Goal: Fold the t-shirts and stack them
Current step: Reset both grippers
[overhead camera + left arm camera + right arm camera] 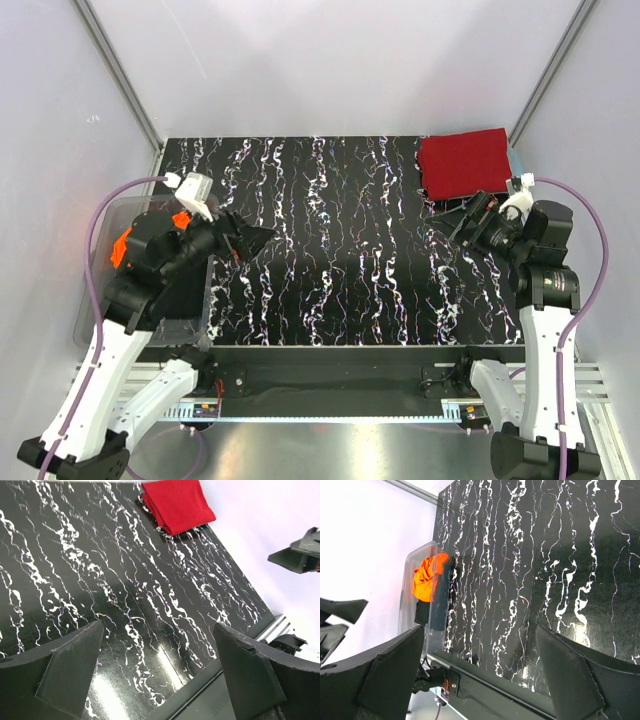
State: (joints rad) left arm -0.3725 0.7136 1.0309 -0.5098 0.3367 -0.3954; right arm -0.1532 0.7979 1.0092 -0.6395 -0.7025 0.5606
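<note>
Your right tool (250, 240) hangs over the left side of the black marbled worktop (330, 270), jaws wide apart and gripping nothing. Your left tool (468, 222) is likewise spread and empty, just on the near side of the red t-shirt (463, 162), which lies folded flat in the far right corner of the worktop. The orange t-shirt (122, 245) lies bunched in the clear bin (95, 310) at the worktop's left edge, under your right arm.
</note>
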